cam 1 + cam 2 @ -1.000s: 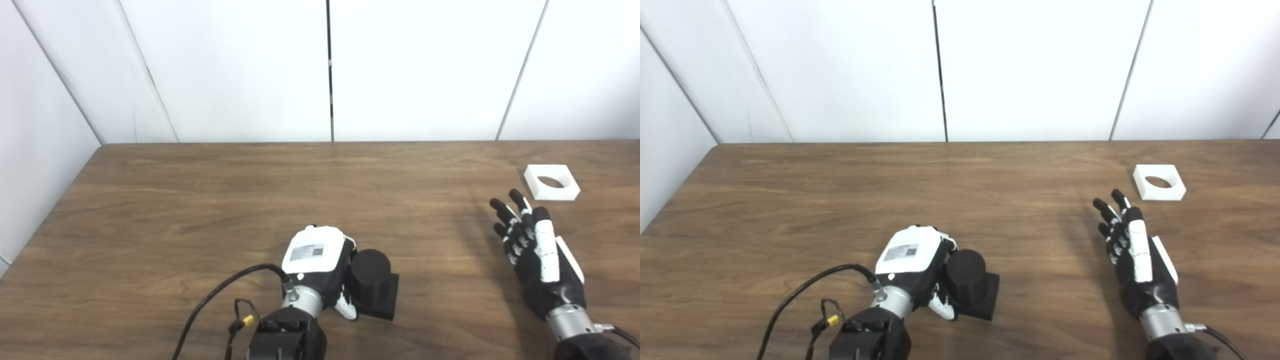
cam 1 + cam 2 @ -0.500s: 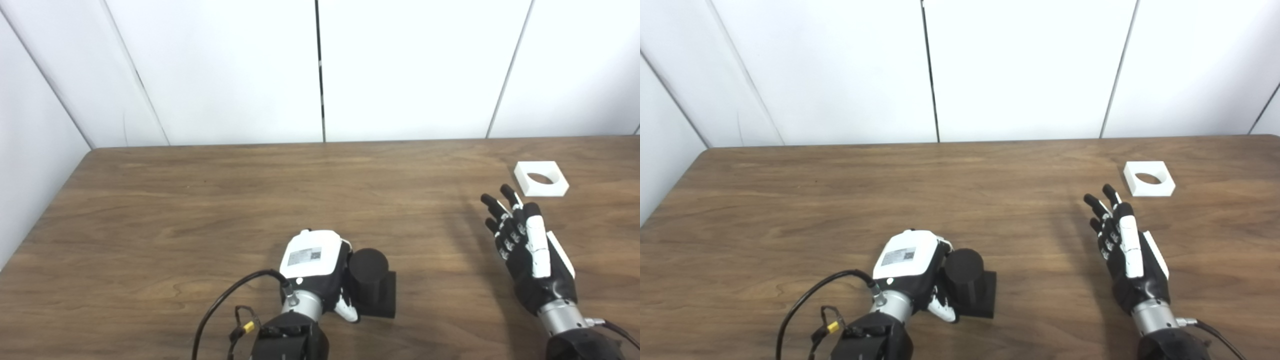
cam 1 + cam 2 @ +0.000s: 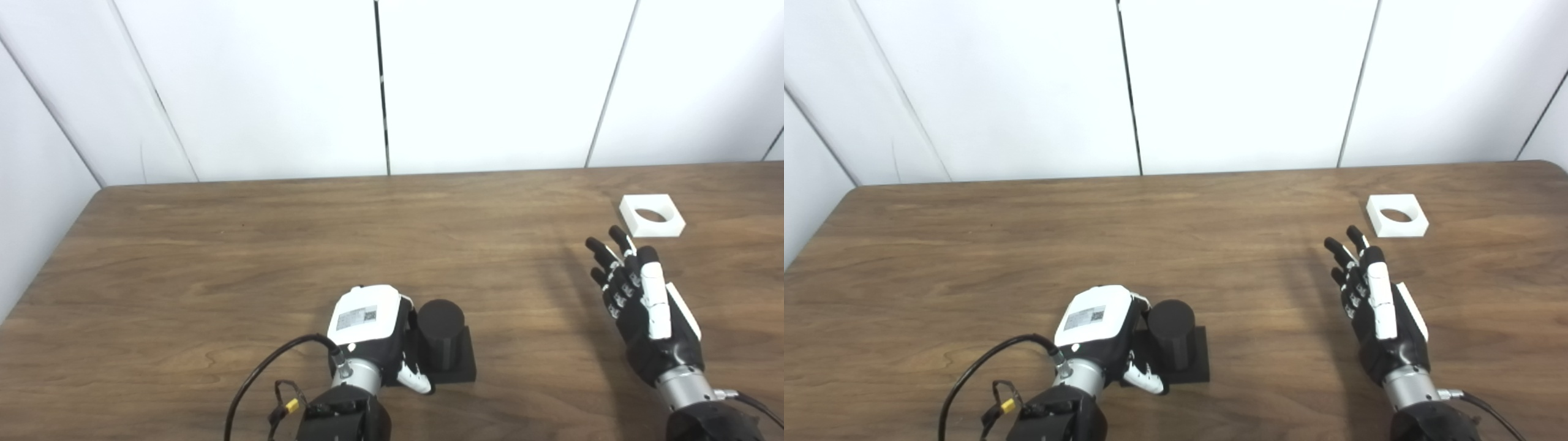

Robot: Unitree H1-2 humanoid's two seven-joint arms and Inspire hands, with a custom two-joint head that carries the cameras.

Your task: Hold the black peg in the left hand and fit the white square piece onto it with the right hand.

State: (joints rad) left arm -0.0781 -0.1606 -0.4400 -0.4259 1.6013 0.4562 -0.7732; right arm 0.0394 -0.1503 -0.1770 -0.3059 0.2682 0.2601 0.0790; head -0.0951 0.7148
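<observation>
Brown wood-grain surface (image 3: pixel 245 269) fills our view, backed by white wall panels (image 3: pixel 490 86). Down near the front edge we see the left hand (image 3: pixel 373 331), white-backed with black fingers, wrapped around the black cylindrical peg (image 3: pixel 441 331). The peg stands upright on its black square base (image 3: pixel 462 367), and that base sits flat on the surface. The hand's fingers curl against the left side of the peg, and a white-tipped thumb (image 3: pixel 415 380) lies along the base's front edge, so we call that hand grasping the peg. A black cable (image 3: pixel 269 373) loops off its wrist to the left.

Over on the right, we find the right hand (image 3: pixel 1375 306) spread wide, fingers apart and pointing away from us, holding nothing. It hovers above the surface, casting a soft shadow to its left.

Beyond those fingertips, toward the far right, the white square piece with a round hole (image 3: pixel 1396 215) lies flat on the surface. It is clear of the right hand and well apart from the peg.
</observation>
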